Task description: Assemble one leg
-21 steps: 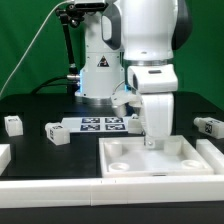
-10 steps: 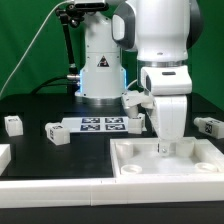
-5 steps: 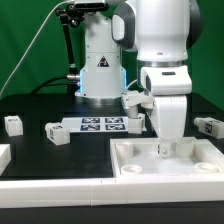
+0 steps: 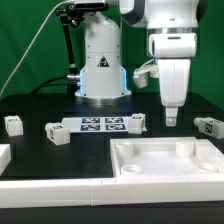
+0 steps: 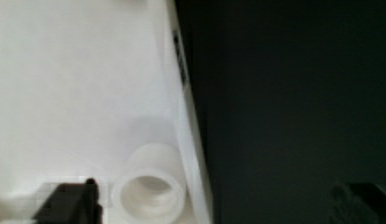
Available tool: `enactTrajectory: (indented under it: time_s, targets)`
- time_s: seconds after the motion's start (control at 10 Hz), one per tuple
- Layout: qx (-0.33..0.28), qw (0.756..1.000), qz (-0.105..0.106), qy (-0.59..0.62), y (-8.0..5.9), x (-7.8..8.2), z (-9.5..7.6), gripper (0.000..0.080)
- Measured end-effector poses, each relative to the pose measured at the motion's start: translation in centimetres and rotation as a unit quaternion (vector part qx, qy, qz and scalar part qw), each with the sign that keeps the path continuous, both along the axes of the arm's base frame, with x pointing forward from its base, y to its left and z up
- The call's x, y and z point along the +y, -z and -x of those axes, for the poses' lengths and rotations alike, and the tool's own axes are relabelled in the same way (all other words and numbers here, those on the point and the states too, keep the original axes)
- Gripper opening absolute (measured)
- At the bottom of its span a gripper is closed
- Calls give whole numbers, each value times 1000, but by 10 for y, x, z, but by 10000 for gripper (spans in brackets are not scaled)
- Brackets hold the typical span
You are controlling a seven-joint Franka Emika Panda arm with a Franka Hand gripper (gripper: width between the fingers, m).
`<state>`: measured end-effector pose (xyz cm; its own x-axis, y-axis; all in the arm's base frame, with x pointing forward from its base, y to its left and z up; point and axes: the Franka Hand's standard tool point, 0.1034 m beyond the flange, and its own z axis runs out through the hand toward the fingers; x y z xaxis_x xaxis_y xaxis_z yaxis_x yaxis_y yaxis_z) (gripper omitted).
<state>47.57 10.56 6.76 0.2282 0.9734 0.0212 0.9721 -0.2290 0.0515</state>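
My gripper (image 4: 171, 119) hangs open and empty above the far right part of the large white tabletop (image 4: 165, 160), clear of it. In the wrist view the gripper (image 5: 211, 205) has its dark fingertips (image 5: 65, 202) far apart over the tabletop's edge (image 5: 101, 90), with one round corner socket (image 5: 151, 195) between them. Several small white legs with tags lie on the black table: one at the exterior view's far left (image 4: 13, 125), one beside it (image 4: 56, 134), one behind the tabletop (image 4: 137, 122), and one at the far right (image 4: 208, 126).
The marker board (image 4: 100, 125) lies flat in front of the robot base (image 4: 100, 70). A white piece (image 4: 3, 155) pokes in at the exterior view's left edge. A white ledge (image 4: 50, 195) runs along the front.
The gripper pushed the tabletop toward the exterior view's right, stayed low in it, then rose at a slant off it. The tabletop and legs have stayed put since.
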Motion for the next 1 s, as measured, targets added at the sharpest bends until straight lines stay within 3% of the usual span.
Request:
enactTrajectory:
  time_s: [0.3,0.5,0.7,0.9,1.0]
  targets:
    - [3,1000,0,15,2,0,3,649]
    - [3,995,-7,100,3,2,5,649]
    - [6,962,-28,271,9,24,25,649]
    - [12,926,-37,375,11,55,36,649]
    - [14,921,-38,387,12,70,41,649]
